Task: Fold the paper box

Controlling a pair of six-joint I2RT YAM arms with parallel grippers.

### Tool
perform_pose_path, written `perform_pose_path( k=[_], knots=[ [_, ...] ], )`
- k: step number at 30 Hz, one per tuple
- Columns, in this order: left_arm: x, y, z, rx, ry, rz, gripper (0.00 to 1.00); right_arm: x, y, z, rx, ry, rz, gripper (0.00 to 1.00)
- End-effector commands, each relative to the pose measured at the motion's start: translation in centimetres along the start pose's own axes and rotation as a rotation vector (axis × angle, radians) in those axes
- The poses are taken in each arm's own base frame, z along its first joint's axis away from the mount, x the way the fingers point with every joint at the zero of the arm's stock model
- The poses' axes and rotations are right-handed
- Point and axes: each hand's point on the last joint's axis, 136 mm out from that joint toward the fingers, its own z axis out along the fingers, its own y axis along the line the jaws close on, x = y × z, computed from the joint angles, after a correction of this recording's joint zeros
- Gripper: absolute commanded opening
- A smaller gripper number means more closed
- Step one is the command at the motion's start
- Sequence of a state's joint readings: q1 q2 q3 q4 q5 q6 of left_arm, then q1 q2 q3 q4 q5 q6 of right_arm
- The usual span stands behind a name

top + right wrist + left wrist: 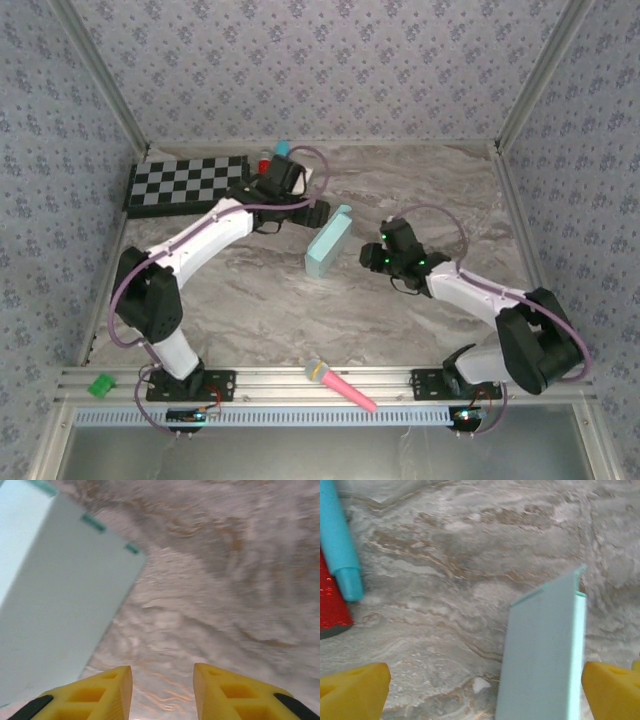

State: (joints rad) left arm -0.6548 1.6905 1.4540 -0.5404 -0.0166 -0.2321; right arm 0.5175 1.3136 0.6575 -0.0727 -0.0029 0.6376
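Paper box [328,246]: a mint carton standing on edge mid-table between the two arms. It looks light, thin-walled, slick and easily dented, so it is best pinched across its narrow edges. Left gripper [482,692] is spread wide, the box just beside one finger [610,685], ungripped. Right gripper [162,680] is partly parted, empty. Marbled tabletop [420,190]; patterned walls [330,60].

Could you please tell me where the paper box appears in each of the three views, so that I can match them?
Top external: the paper box stands near the picture's centre.
Left wrist: lower right, running off the bottom edge.
Right wrist: upper left, running off the left edge.
Shared landmark: the grey marble tabletop beneath it.
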Motion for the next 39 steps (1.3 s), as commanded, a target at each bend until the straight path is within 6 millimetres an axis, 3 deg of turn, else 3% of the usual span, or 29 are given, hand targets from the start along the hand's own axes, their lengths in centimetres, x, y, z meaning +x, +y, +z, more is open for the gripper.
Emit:
perform_pose_path(
  k=[1,8,16,30,39],
  knots=[
    [0.3,-0.9,-0.1,-0.038,0.056,0.127,0.98,0.1,-2.8,-1.5,0.064,-0.006,-0.007,0.39],
    [2.2,-3.4,1.8,-0.051,0.183,0.276,0.97,-0.8,-5.6,-3.6,0.082,-0.05,0.048,0.4],
    [4.0,-5.1,4.1,-0.057,0.284,0.371,0.87,-1.1,-6.4,-3.7,0.075,-0.073,0.081,0.4],
    [5.5,-4.8,5.8,-0.086,0.333,0.432,0.68,-1.0,-6.7,-3.3,0.066,-0.059,0.101,0.4],
    [5.6,-4.8,6.1,-0.053,0.315,0.564,0.62,-0.7,-6.9,-3.2,0.072,-0.049,0.11,0.4]
  ],
)
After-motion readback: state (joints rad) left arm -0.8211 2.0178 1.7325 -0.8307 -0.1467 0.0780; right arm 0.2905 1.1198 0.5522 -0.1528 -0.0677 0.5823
